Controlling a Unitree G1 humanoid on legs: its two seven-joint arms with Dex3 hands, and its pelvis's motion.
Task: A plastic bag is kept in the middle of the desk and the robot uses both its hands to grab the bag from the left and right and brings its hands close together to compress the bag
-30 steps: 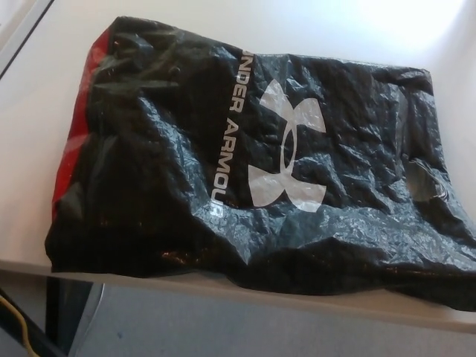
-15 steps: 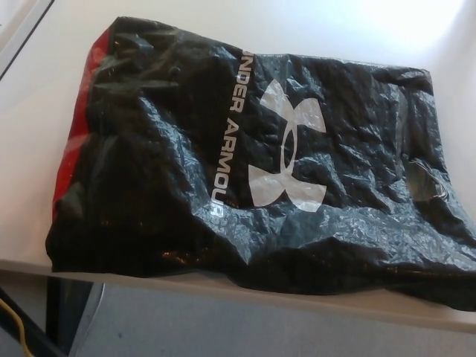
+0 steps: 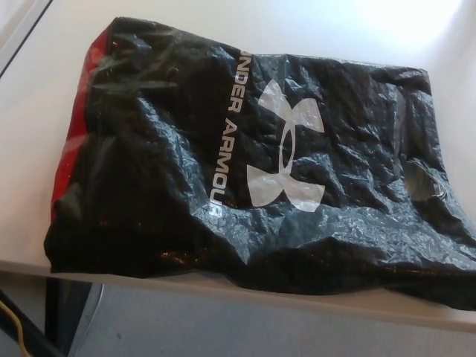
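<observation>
You are looking at a black plastic bag [image 3: 171, 163], crinkled and glossy, with a red panel along its left edge. It carries white lettering and a white interlocking logo [image 3: 286, 145]. The desk [image 3: 44, 104] beneath is plain off-white.

No part of the robot shows in the head view: neither the left hand nor the right hand, nor any wrist or forearm, comes in from either side, so their pose cannot be told
</observation>
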